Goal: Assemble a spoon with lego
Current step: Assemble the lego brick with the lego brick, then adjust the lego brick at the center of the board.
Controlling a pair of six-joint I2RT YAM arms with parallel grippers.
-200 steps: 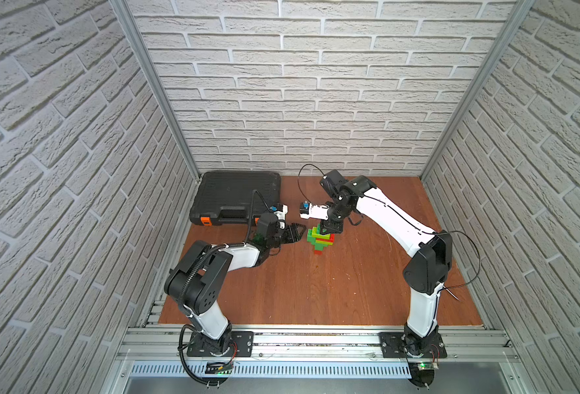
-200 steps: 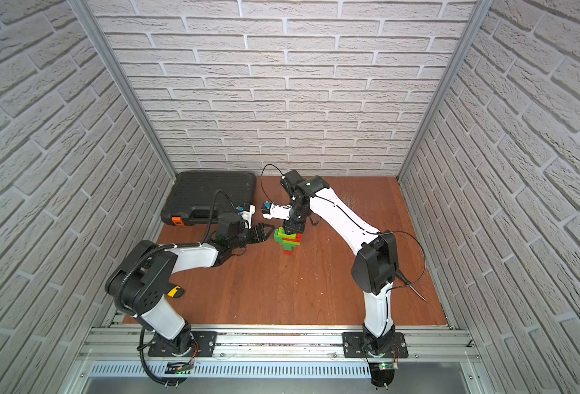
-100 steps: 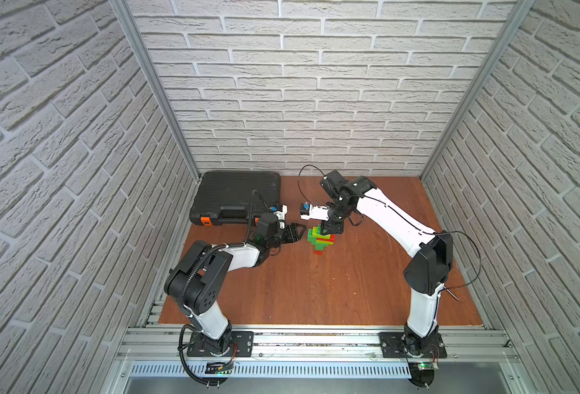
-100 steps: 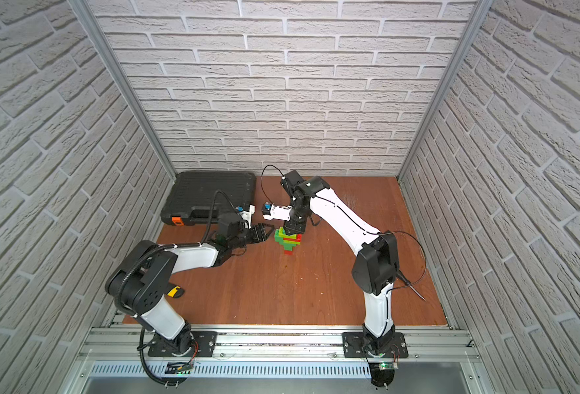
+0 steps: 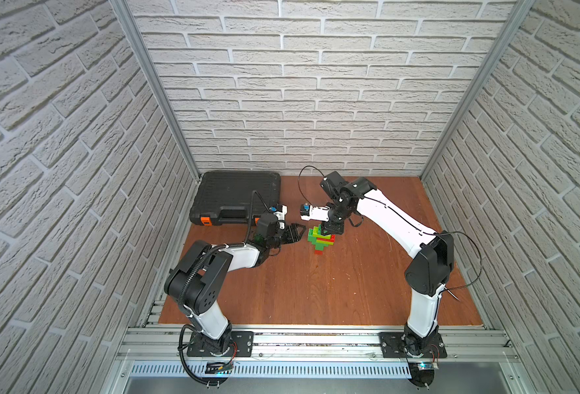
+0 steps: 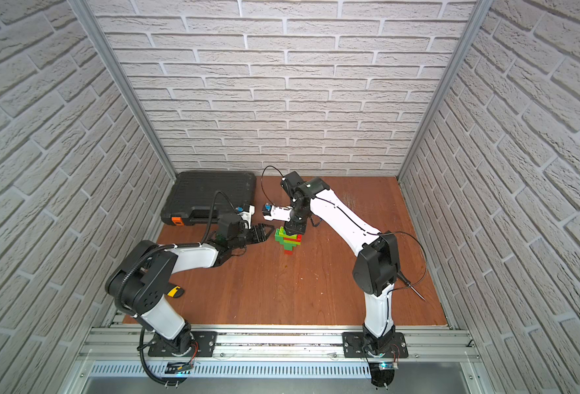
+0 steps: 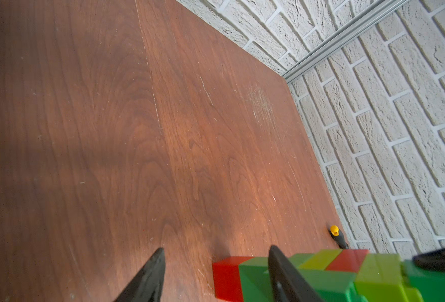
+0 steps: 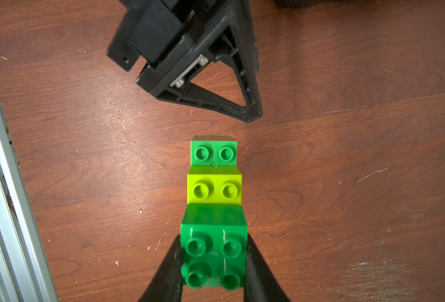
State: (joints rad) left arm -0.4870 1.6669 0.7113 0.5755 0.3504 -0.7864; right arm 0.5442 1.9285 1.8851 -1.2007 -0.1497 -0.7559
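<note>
Both top views: noted spoon point(image 5: 322, 239) upright on tabletop point(image 5: 315, 293), narrow red stem down, so likely top-heavy; right tool point(image 5: 332, 229) down on its head, steadying. Left tool point(image 5: 296, 234) just beside. Black toolcase point(image 5: 237, 198) shut, contents hidden.
Left wrist: jaws apart, empty, spoon beyond one finger point(image 7: 284, 277).
Right wrist: clamped on top dark-green brick point(image 8: 214, 251), probably pressing it home; lower lime and green steps showing studs up.
</note>
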